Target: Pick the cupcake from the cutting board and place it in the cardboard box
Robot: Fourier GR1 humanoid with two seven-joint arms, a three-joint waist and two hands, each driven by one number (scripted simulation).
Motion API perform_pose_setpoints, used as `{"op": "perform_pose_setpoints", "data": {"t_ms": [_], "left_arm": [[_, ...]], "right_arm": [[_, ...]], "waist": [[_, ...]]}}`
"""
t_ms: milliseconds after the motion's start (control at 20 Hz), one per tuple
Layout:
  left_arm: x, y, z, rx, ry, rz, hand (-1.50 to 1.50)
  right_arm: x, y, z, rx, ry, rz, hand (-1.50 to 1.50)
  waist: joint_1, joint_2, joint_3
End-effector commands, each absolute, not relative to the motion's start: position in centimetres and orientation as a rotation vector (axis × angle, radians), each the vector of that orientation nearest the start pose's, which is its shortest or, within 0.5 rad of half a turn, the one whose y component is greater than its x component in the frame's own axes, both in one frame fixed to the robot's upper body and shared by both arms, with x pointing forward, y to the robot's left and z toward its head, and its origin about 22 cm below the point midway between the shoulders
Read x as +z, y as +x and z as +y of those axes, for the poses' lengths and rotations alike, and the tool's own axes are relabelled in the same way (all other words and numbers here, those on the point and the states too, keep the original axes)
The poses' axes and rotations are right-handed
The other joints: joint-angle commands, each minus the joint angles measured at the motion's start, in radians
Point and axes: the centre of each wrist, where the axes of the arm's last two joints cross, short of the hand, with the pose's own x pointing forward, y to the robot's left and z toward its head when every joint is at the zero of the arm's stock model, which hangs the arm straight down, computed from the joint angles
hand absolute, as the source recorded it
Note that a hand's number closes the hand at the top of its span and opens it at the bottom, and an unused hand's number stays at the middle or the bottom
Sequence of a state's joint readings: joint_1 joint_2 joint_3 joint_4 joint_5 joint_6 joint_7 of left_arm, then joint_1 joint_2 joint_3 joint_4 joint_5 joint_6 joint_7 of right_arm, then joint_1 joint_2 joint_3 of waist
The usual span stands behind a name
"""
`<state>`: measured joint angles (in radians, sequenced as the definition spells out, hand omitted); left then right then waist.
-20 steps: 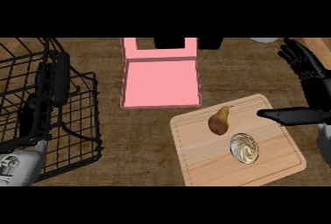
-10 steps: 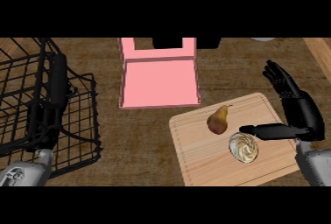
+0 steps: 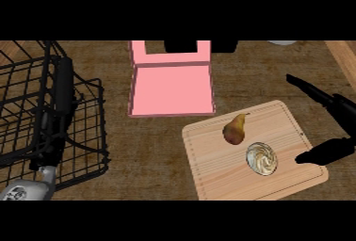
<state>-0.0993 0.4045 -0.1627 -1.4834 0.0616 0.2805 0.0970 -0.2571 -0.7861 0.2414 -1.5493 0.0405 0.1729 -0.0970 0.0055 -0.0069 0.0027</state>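
We're seeing the white-frosted round cupcake sitting on the light wooden cutting board, in its lower right part, just below a brown-yellow pear. The right robot hand is hovering at the board's right edge, released, with fingers straight and pointing up-left. Its thumb is lying near the cupcake with a gap showing. The flat pink cardboard box is lying open on the brown table, beyond the board. The left robot hand is showing far left over the black wire basket, fingers straight, holding nothing.
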Motion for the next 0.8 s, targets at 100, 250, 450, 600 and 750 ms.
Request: {"op": "perform_pose_setpoints", "data": {"t_ms": [100, 250, 450, 600, 750], "left_arm": [[1.6, 25.5, 27.8, -0.204, 0.393, -1.447, 0.00], [1.9, 25.4, 28.6, -0.194, 0.379, -1.443, 0.00], [1.5, 24.3, 27.7, -0.206, 0.390, -1.439, 0.00], [1.2, 24.1, 28.5, -0.207, 0.379, -1.433, 0.00], [0.3, 23.8, 30.0, -0.200, 0.379, -1.446, 0.00]], "right_arm": [[14.0, 27.3, -30.3, 1.399, -0.364, -1.270, -1.50], [14.9, 27.3, -29.2, 1.438, -0.339, -1.189, -1.50], [14.4, 25.2, -26.1, 1.423, -0.350, -1.171, -1.50], [13.8, 25.9, -24.4, 1.397, -0.388, -1.136, -1.50], [11.3, 24.5, -25.9, 1.395, -0.401, -1.120, -1.50]], "waist": [[-0.004, 0.001, -0.006], [0.000, 0.004, -0.004], [-0.004, 0.004, -0.003], [0.001, 0.006, -0.003], [-0.005, 0.006, -0.003]]}}
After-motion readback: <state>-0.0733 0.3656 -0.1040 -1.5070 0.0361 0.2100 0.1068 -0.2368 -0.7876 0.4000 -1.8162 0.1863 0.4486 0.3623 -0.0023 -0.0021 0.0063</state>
